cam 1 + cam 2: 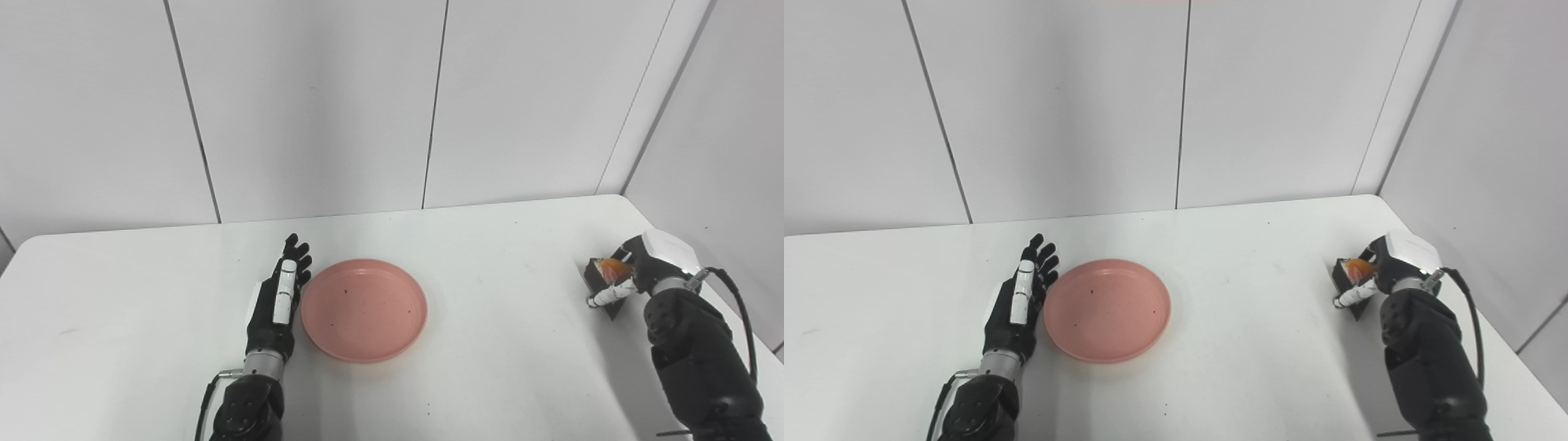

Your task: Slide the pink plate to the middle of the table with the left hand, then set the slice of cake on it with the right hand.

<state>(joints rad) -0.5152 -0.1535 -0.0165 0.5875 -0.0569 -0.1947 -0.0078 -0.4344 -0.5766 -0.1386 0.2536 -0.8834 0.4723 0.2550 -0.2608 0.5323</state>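
A: How far along?
B: Left hand point(278, 300) flat, fingers straight, against the pink plate point(364, 309) — plate near mid-table. Right hand point(634, 269) closed around the cake slice point(606, 275) by the table's right edge — placing remains.

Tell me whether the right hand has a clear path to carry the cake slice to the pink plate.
Probably yes: only bare table lies between the right hand, at the cake slice, and the pink plate.

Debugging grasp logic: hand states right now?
Left hand: open, fingers straight, beside the pink plate.
Right hand: shut on the slice of cake.
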